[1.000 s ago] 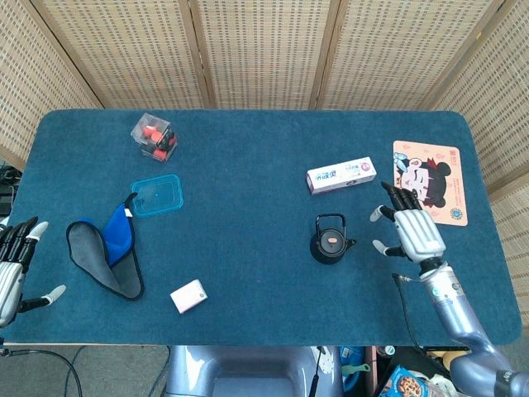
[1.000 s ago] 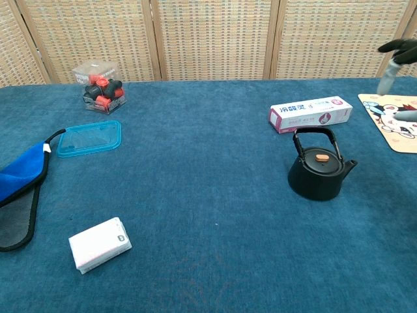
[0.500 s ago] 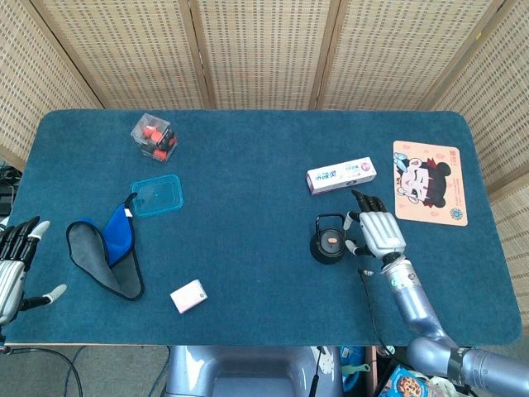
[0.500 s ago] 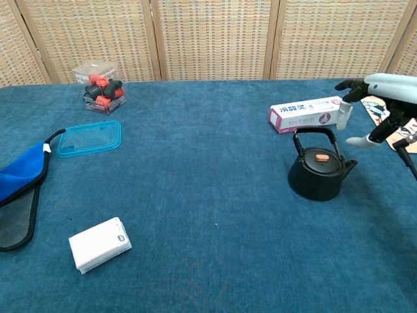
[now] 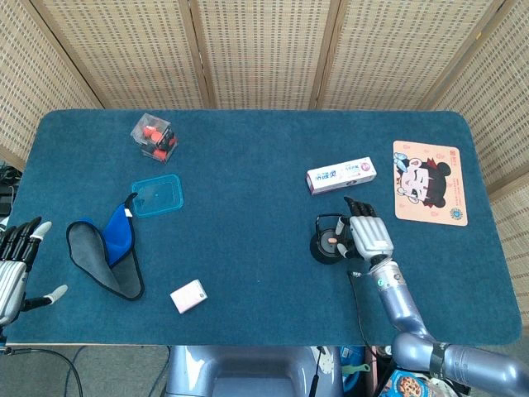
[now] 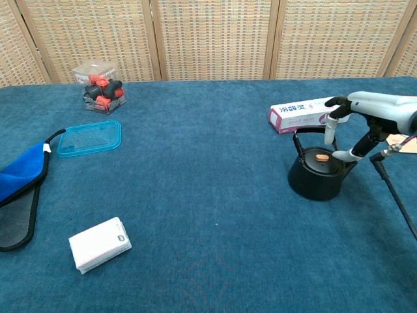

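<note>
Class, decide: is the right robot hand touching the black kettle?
Cannot tell. Chest view shows the right robot hand over the black kettle, fingers at its handle; neither contact nor gap shows plainly.

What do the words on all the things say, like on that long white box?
Long white box: printed characters and pink marks, too blurred to read.
Cartoon mat: small print near the picture, too small to read.
Small white box: a tiny dark mark, unreadable.
Black kettle, under the right robot hand: no words.
</note>
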{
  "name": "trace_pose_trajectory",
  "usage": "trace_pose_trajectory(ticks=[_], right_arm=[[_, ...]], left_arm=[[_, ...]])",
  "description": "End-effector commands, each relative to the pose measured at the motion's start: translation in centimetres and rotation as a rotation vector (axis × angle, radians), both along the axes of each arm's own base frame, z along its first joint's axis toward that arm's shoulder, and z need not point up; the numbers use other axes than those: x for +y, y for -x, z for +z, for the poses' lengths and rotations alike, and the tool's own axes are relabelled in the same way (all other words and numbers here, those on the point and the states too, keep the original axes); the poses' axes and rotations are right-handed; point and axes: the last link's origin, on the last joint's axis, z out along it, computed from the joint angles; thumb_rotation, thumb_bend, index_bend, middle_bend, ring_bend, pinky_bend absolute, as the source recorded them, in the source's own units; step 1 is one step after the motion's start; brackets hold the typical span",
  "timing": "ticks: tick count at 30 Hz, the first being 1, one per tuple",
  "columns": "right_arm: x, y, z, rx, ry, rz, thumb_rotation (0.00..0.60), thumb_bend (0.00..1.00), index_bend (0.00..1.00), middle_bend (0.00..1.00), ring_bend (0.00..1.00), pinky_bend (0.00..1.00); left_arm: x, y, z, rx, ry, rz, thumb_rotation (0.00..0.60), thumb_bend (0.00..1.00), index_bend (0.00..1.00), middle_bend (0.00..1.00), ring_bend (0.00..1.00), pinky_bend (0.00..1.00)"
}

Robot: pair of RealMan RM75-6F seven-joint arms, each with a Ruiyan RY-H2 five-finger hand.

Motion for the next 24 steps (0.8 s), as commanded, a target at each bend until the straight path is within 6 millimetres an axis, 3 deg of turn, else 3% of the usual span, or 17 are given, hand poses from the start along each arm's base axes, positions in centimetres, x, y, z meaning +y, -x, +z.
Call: trace_pose_trajectory(ticks=[1,24], right_arm=[[-0.1,-0.6,-0.6,-0.004,-0.005,-0.004,0.600,0.49,0.51,0.00,0.00,0.00],[-0.2,-0.3,-1.9,0.033,-0.018,-0.038,0.600,0.51,0.52,0.00,0.00,0.00]], left_arm=[[0.0,0.0,0.0,-0.001,-0.001,0.001,0.600,0.14,0.00,0.00,0.00,0.00],[0.0,0.1,0.2,-0.007,-0.004,0.004,0.600,0.14,0.00,0.00,0.00,0.00]])
